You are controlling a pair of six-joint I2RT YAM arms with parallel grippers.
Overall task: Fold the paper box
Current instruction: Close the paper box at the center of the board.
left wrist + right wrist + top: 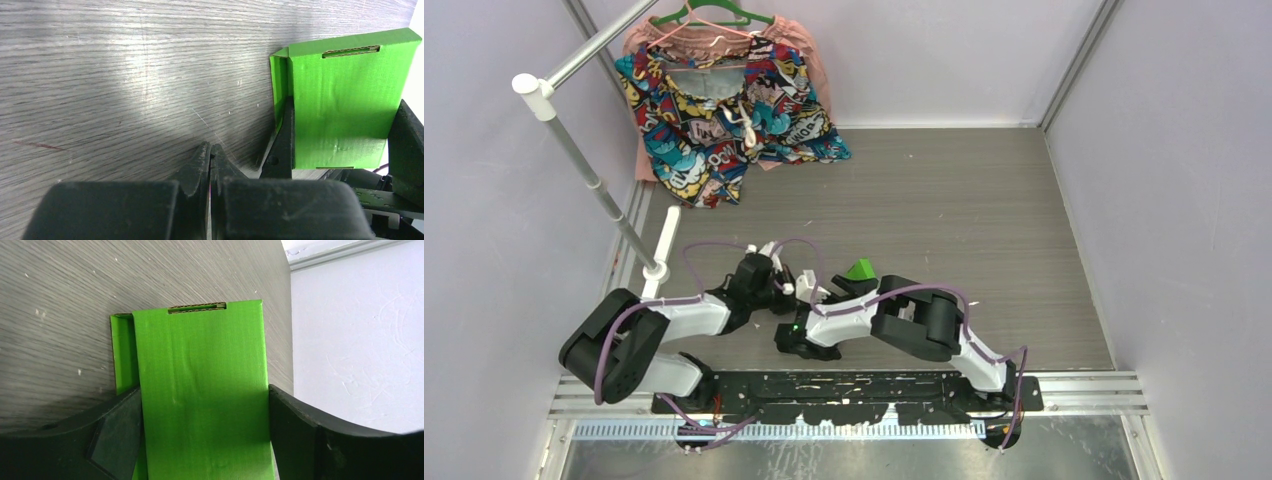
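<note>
The paper box (200,370) is a bright lime-green folded box with a slot near its far end and a side flap (122,352) standing out on the left. My right gripper (205,415) is shut on it, with one finger (120,425) pressing each long side. From above, only a green corner of the box (859,269) shows over the right wrist. My left gripper (210,147) is shut with nothing in it, just left of the box (345,100) and low over the wooden table (125,85). It sits at the table's near middle (792,287).
A colourful patterned garment (724,100) hangs on a pink hanger at the back left. A white rack pole (594,180) slants down to the table's left edge. Pale walls close in the table on three sides. A black mounting rail (844,385) runs along the near edge.
</note>
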